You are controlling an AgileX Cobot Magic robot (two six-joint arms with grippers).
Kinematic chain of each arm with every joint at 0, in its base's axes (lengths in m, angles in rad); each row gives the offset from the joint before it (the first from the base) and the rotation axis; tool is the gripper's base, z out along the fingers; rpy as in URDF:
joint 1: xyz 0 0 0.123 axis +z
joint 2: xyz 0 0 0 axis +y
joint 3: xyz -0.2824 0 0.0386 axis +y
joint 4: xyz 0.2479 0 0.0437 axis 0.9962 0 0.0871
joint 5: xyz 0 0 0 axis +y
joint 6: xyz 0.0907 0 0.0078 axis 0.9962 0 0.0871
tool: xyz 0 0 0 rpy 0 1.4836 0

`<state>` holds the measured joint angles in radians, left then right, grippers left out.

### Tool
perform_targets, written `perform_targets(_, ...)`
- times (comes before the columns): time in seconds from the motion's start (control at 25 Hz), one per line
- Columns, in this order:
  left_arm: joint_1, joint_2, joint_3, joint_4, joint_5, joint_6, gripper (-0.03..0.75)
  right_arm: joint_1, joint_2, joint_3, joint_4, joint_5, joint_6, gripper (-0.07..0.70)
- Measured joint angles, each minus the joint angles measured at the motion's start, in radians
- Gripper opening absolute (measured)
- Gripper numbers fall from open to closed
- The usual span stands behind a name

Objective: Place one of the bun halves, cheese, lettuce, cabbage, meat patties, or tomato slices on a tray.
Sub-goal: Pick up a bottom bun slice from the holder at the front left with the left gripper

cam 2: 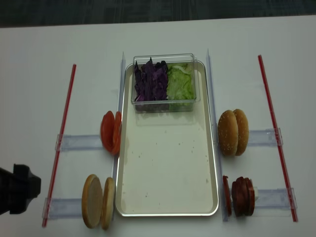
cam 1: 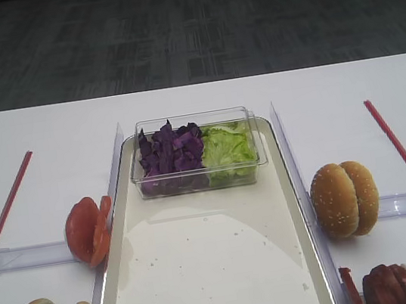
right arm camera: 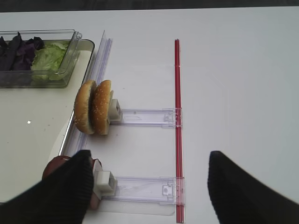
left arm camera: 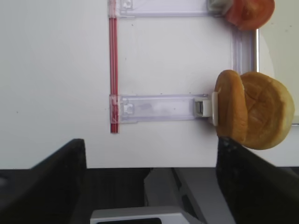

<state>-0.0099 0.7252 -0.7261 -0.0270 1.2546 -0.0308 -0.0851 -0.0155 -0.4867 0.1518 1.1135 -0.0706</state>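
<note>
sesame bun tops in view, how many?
2, side by side on edge in one rack right of the tray: one nearer the tray, one behind it. None seem hidden.

Two flat bun halves (cam 2: 98,201) stand on edge just left of the bare cream tray (cam 2: 168,163).

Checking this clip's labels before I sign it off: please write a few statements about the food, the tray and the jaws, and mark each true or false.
1. The tub holds purple cabbage and green lettuce side by side. True.
2. A bun half already lies on the open part of the tray. False: apart from the tub, the tray holds no food.
3. The tomato slices stand left of the tray. True.
4. The seeded bun tops stand left of the tray. False: they stand on its right.
5. The left gripper has its jaws shut on a bun half. False: its jaws are wide apart, holding nothing.
</note>
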Motion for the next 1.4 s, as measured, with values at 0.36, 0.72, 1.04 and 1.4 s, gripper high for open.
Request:
perform_targets(0.36,0.000,0.191,-0.034,0.000,-0.008,0.000,0.539,0.000,0.000,0.000,0.000,0.000,0.000,0.536)
perform_targets(0.72,0.000,0.259,-0.034,0.002,-0.016,0.000,0.539,0.000,0.000,0.000,0.000,0.000,0.002,0.536)
perform_targets(1.04,0.000,0.262,-0.034,-0.058,-0.018,0.013,0.531,0.000,0.000,0.000,0.000,0.000,0.002,0.536)
perform_targets(1.4,-0.207,0.272,-0.034,-0.077,-0.020,-0.069,0.529,0.000,0.000,0.000,0.000,0.000,0.002,0.536)
